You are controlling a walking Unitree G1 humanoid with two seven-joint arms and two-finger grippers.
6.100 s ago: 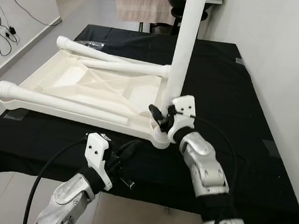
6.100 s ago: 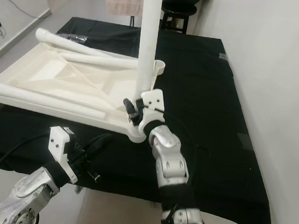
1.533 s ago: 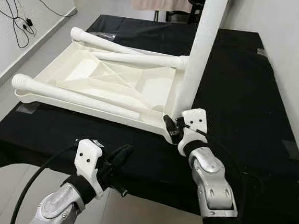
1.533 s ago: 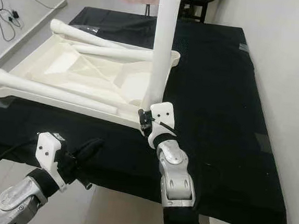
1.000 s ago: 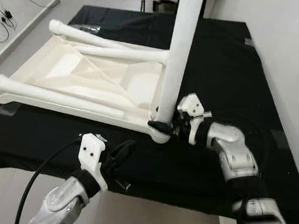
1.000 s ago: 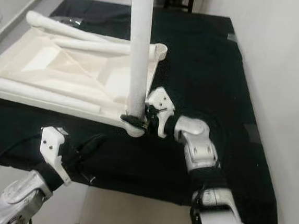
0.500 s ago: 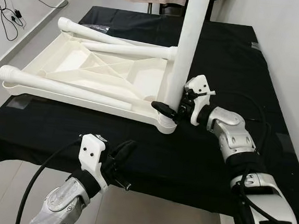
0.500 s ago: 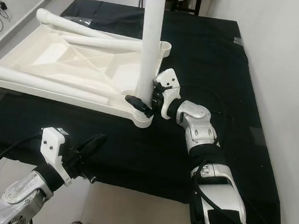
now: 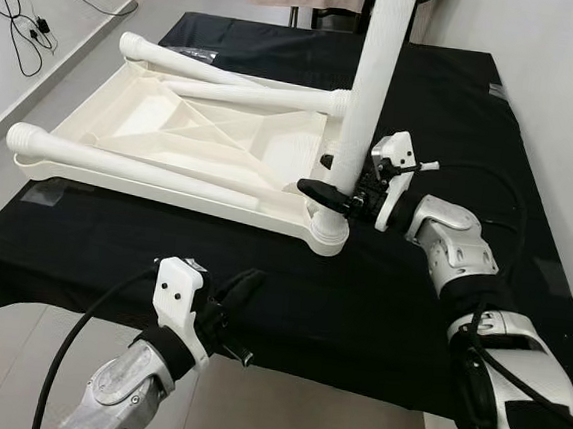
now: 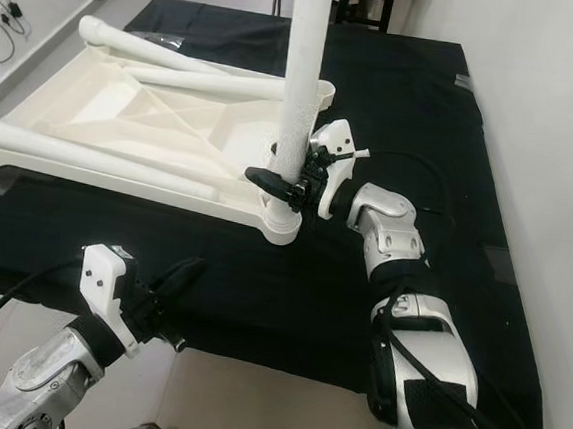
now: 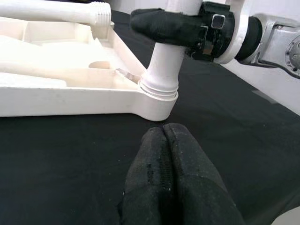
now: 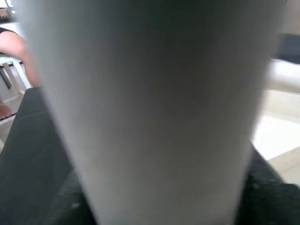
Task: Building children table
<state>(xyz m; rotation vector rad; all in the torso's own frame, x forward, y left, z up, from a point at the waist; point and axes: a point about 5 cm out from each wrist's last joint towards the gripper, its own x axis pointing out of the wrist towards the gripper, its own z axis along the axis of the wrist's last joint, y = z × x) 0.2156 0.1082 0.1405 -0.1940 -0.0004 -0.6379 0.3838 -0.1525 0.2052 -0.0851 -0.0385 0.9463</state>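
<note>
— Where is the children's table top (image 9: 172, 144) found?

— It is laid upside down on the black-covered worktop (image 9: 445, 118), toward the robot's left side, with its ribbed underside turned up. Two loose white legs (image 9: 227, 94) are rested across its far end, and a third loose leg (image 9: 130, 169) is laid along its near edge.

— And the upright leg (image 9: 373, 82)?

— It is stood in the corner socket (image 9: 327, 233) at the near right corner of the table top, and is seen rising out of the top of the head views.

— What is being done by the right gripper (image 9: 340, 194)?

— It is reached in from the right, and its jaws are clamped on the upright leg just above the socket. One black finger (image 9: 319, 189) is seen wrapped across the front of the leg. In the right wrist view the leg (image 12: 150, 108) is pressed close against the camera as a blurred white column.

— How is the left gripper (image 9: 234, 295) placed?

— It is held low before the near edge of the worktop, well apart from the table top, with nothing held. In the left wrist view its jaws are seen pressed together, the fingertips (image 11: 171, 164) pointed toward the socket (image 11: 158, 96), where the leg's base ring is seated.
</note>
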